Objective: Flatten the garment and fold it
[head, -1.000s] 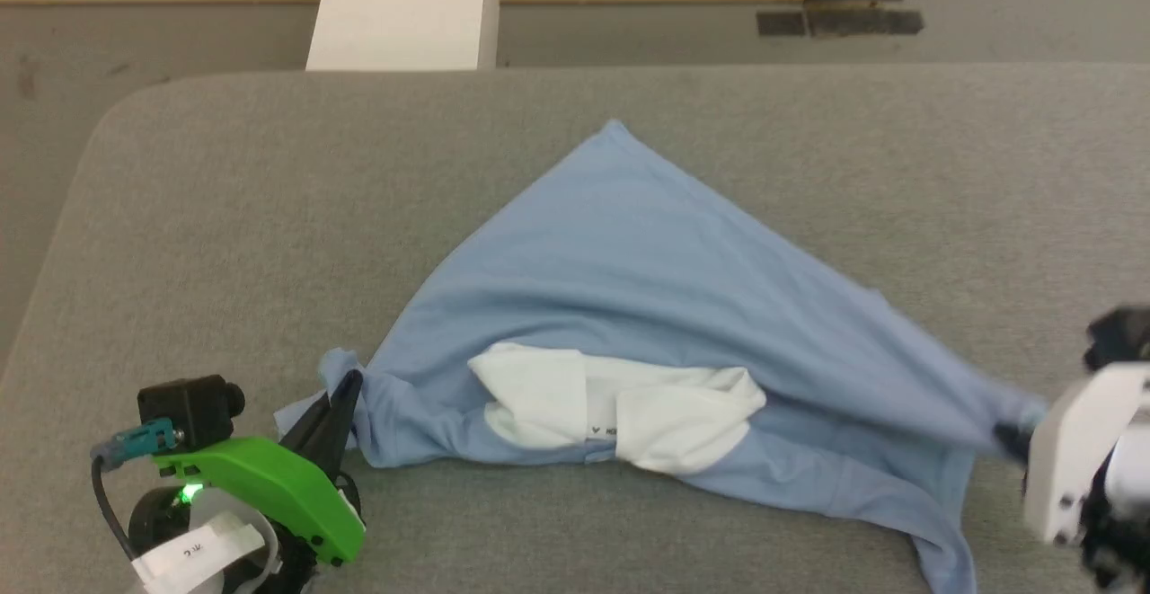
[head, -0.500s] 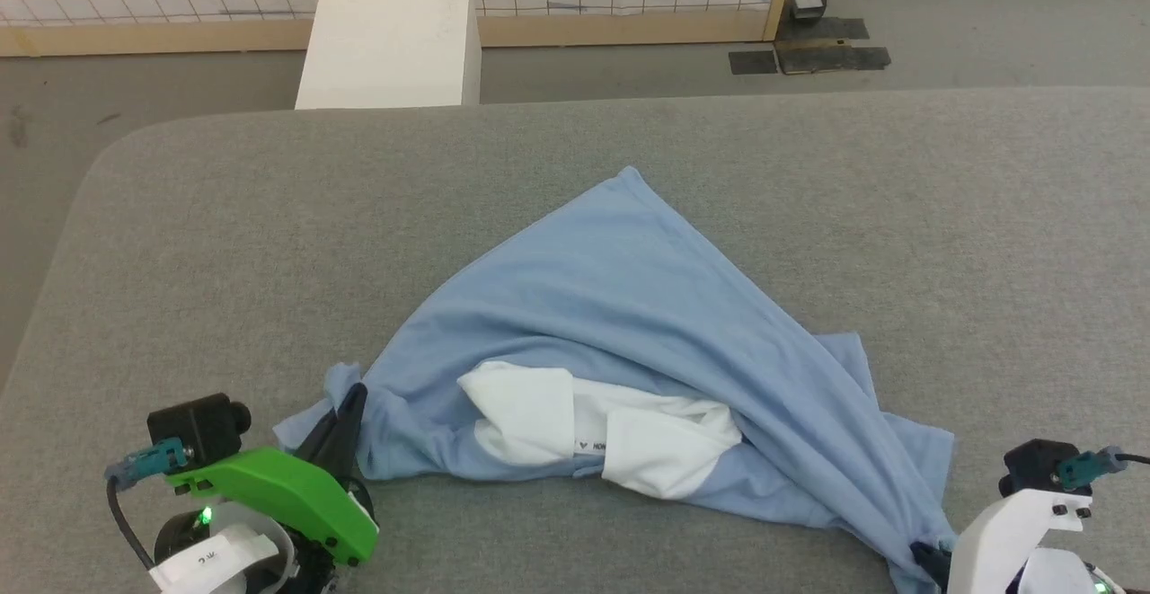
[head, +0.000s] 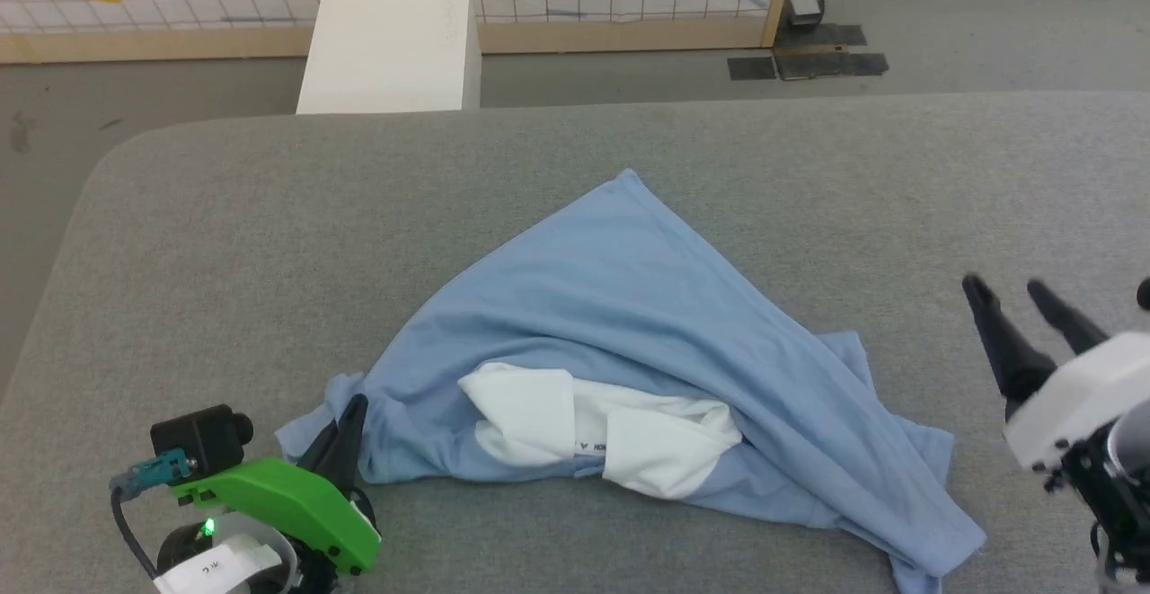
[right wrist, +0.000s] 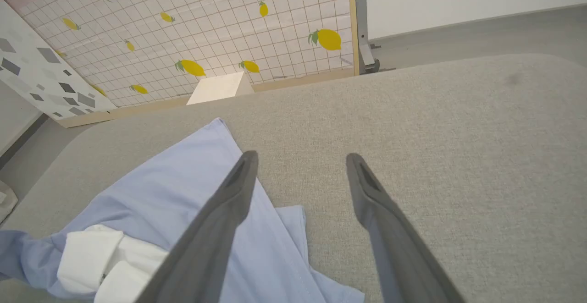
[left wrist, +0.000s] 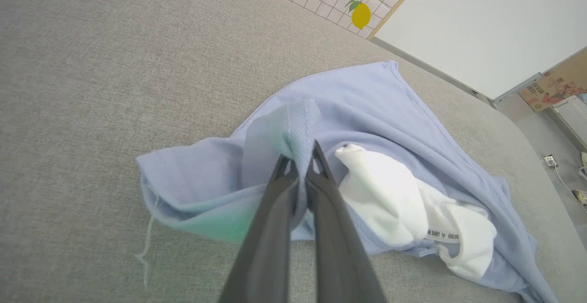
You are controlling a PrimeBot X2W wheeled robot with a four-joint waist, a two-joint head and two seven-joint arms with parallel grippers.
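Left gripper (left wrist: pixel 300 158) is pinching shut on a bunched hem fold at the left end of the garment (head: pixel 629 306), fingers holding it up above the grey padded surface (head: pixel 225 217). Risk here, as I'm judging it: only one end is being held, so any pull from this side is likely dragging the whole heap across the pad instead of spreading it. The pinch also seems to be catching more than one layer, which would be locking a twist in. A loose thread (left wrist: pixel 146 243) is trailing off the hem nearby and could be snagging. Moving right, the garment is lying mid-surface, closer to the robot's edge, as a rough triangle with its point aiming toward the white box (head: pixel 386 46). It is looking soft, light blue and creased, with a white patch (head: pixel 575 423) folded over itself and showing a small label. The right corner is slumping in stacked folds, so a regrasp there is risking the wrong layer. Far right, the right gripper (head: pixel 1004 285) is hovering with jaws spread wide, holding nothing, well apart from the cloth.
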